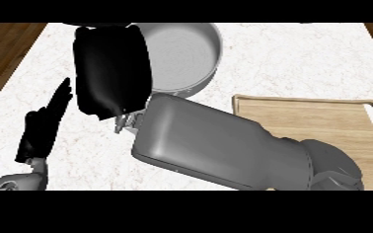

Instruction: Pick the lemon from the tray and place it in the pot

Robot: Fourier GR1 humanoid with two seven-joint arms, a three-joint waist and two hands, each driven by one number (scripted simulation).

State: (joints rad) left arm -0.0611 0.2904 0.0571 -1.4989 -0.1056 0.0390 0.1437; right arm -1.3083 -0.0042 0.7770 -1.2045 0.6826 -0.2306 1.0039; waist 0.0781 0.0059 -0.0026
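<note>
The grey pot (186, 54) stands at the back of the white counter, and the part of its inside that shows is bare. My right hand (109, 74) hangs over the pot's left rim with its back toward me, hiding that side of the pot. Its grey forearm (218, 145) runs in from the lower right. The wooden tray (313, 116) lies at the right, partly under the forearm. No lemon shows anywhere. My left hand (42, 128) rests open at the lower left, fingers pointing up.
A strip of dark wooden floor (16, 42) borders the marble counter (291, 64) at the far left. Bare counter lies between the pot and the tray.
</note>
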